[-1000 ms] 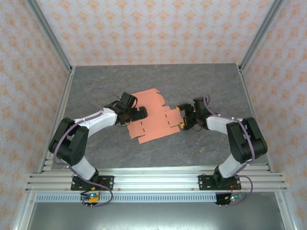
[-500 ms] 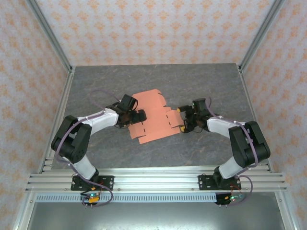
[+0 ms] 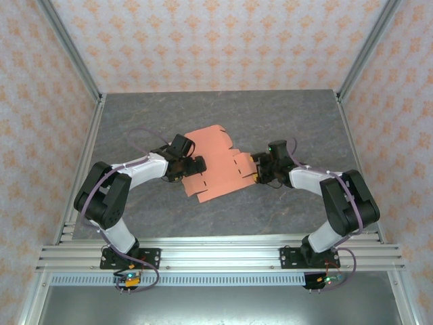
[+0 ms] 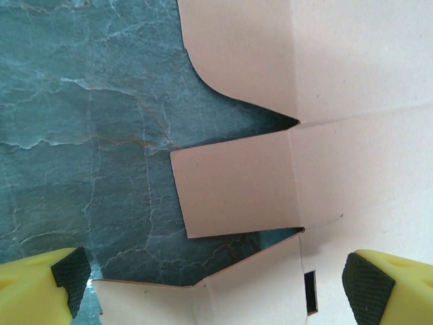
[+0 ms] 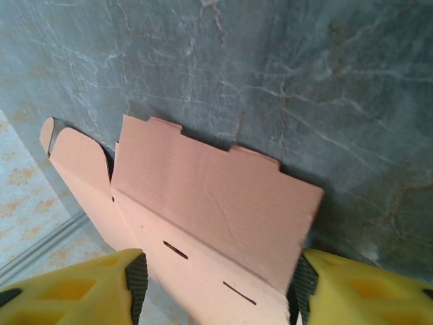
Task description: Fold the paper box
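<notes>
From above, the paper box (image 3: 215, 164) is seen lying unfolded on the bench (image 3: 284, 115). At the left wrist, the left gripper (image 4: 220, 284) is held wide open over its flaps. At the right wrist, a raised flap is flanked by the right gripper (image 5: 216, 288); whether it is clamped cannot be told.

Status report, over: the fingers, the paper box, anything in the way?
Left fingers wide open over the sheet's edge. Right fingers either side of a raised flap, grip unclear. Paper box unfolded, mostly flat on table. No obstacle seen.
</notes>
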You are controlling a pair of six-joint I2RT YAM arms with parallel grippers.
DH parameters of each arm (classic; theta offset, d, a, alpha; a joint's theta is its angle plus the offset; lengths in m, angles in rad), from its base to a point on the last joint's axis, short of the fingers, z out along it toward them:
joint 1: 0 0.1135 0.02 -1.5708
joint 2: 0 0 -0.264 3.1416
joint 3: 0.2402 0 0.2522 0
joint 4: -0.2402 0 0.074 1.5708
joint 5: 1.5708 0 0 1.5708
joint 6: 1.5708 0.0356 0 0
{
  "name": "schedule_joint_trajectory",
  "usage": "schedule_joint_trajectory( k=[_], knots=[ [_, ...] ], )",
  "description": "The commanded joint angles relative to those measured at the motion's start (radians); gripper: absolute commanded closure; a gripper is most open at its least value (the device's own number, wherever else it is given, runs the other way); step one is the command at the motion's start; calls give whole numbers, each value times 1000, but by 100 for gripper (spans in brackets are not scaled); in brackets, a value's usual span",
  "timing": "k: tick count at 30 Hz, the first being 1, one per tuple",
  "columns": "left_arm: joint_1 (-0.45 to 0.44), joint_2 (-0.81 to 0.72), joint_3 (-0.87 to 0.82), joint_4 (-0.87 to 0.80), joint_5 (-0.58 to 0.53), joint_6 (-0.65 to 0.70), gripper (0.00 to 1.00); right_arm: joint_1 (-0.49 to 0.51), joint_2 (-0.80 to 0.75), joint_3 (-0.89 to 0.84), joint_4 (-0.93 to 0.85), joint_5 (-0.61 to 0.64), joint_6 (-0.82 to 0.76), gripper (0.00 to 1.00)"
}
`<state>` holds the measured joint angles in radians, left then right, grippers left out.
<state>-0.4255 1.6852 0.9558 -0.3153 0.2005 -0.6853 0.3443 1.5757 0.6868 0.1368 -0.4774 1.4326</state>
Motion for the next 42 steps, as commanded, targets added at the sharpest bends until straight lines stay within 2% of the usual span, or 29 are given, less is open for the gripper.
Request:
schedule_joint_trajectory(
  k=[1,3,8,11,14,17,21,27,32,37,38,40,42],
  knots=[
    [-8,11,-6,-38,-18,-25,0,1,28,-3,94,29,-14,44],
    [-8,9,-5,-41,-18,-26,0,2,22,-13,135,40,-21,48],
    [-9,4,9,-54,-25,-22,0,2,-11,-8,162,86,-137,72],
    [-8,5,19,-61,-22,-20,0,1,-19,-9,183,104,-194,76],
    [-8,7,26,-68,-18,-17,0,2,-8,-18,216,106,-212,76],
    [-8,4,27,-78,-19,-20,0,2,9,-24,208,100,-173,58],
    [-9,-1,24,-81,-33,-18,0,2,32,-47,235,74,-119,50],
    [-10,14,27,-92,-50,-17,1,2,104,-64,310,62,-102,47],
    [-12,28,26,-93,-49,-2,6,2,130,-58,333,86,-131,46],
    [-18,43,27,-99,-54,4,9,2,154,-20,339,117,-204,55],
    [-19,45,28,-102,-57,4,11,2,159,-15,342,119,-211,57],
    [-21,49,30,-105,-59,7,22,2,173,-1,343,119,-225,60],
    [-22,54,31,-106,-57,9,23,2,193,8,354,117,-225,61]
  ],
)
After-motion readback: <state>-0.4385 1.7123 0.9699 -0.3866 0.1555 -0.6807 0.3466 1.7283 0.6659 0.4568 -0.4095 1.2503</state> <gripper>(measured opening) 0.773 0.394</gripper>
